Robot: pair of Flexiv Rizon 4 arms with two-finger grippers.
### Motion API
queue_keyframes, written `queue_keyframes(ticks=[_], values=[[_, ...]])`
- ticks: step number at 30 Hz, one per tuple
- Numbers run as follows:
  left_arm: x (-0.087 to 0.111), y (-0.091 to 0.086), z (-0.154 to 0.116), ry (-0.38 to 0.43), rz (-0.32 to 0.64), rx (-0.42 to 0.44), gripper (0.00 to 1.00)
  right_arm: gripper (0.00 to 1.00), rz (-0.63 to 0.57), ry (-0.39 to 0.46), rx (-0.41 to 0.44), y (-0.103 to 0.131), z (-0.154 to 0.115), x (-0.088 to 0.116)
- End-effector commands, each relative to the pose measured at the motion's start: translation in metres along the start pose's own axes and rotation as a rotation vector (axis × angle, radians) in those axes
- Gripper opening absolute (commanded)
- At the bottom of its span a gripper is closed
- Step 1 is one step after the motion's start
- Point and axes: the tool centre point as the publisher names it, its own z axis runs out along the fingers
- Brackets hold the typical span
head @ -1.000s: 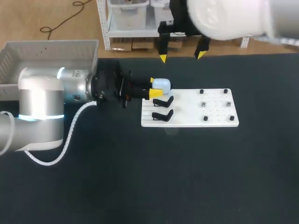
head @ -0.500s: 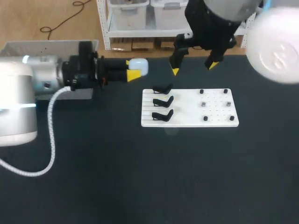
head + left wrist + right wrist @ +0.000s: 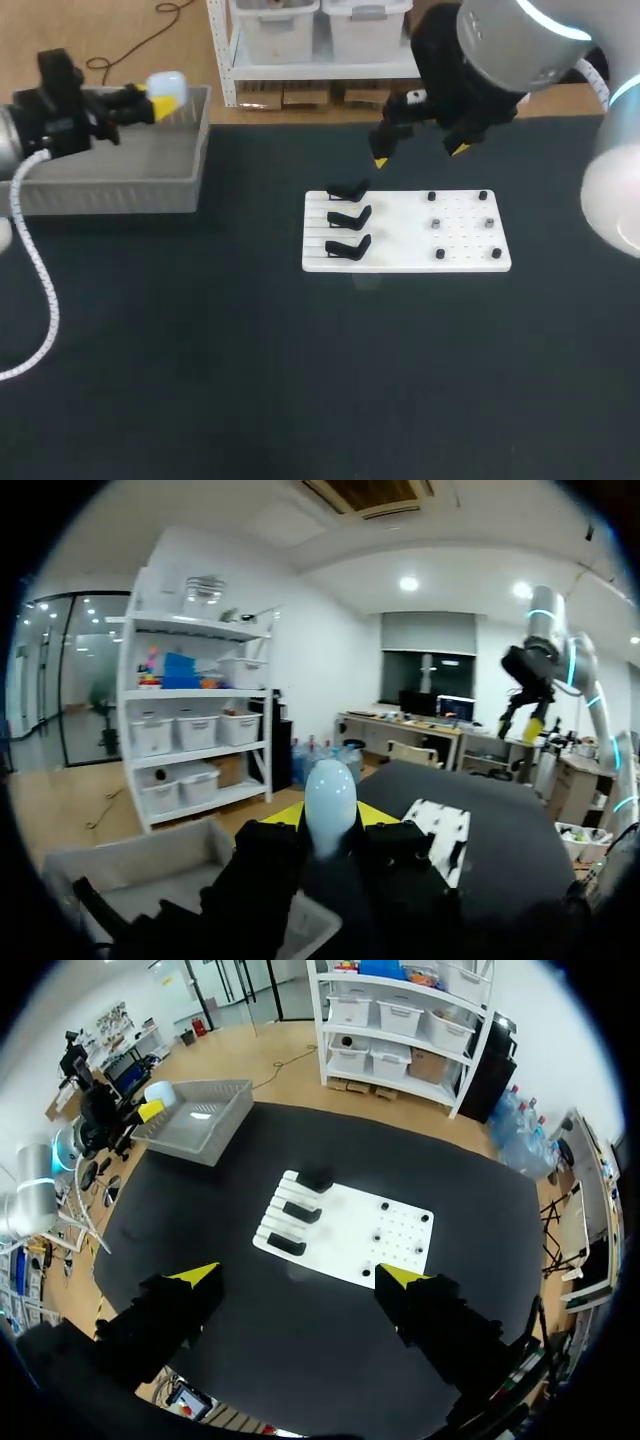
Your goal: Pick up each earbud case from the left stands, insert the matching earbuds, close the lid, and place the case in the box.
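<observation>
Earbud case (image 3: 166,84), pale blue-white, smooth and egg-shaped, sits clamped in the left gripper (image 3: 158,95), whose jaws are closed on it from two sides. They stand only as far apart as the case is wide, and most of the case pokes out past the yellow tips. It hangs in the air over the right-hand corner of the grey plastic box (image 3: 110,190) at the far left of the black table (image 3: 300,380), probably so that it can be let go into the box. No seam gapes on the case, so its lid looks shut, though the fine detail is too small to be sure.

All three black stands (image 3: 347,218) on the left side of the white board (image 3: 420,250) are empty. Small dark pieces (image 3: 437,223) dot the board's right side, and I cannot tell whether they are earbuds or pegs.

High above the board's far edge hovers the right gripper (image 3: 419,155), jaws spread wide, holding and touching nothing. It seems parked there to keep clear of the other arm.
</observation>
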Motion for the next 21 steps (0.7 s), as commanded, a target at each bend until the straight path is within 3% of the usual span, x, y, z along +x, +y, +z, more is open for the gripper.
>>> queue_keyframes(ticks=[1,4,8,16,17,18,21], values=[[0.014,0.041,0.0,0.067,-0.002,-0.28,0.0,1.0,0.002,-0.073,0.003,-0.001,0.0,0.004],[0.027,0.071,0.001,0.1,-0.007,-0.334,0.0,1.0,0.002,-0.073,0.003,-0.001,0.0,0.004],[0.04,0.096,0.005,0.114,-0.022,-0.36,0.0,1.0,0.002,-0.073,0.003,-0.001,0.0,0.004],[0.058,0.116,0.006,0.17,-0.02,-0.387,0.03,1.0,0.002,-0.073,0.003,-0.001,0.0,0.004],[0.058,0.115,0.006,0.173,-0.021,-0.387,0.65,1.0,0.002,-0.073,0.003,-0.001,0.0,0.004],[0.059,0.114,0.004,0.175,-0.022,-0.382,1.0,1.0,0.002,-0.073,0.003,-0.001,0.0,0.004],[0.06,0.112,0.003,0.176,-0.02,-0.378,1.0,1.0,0.002,-0.073,0.003,-0.001,0.0,0.004]])
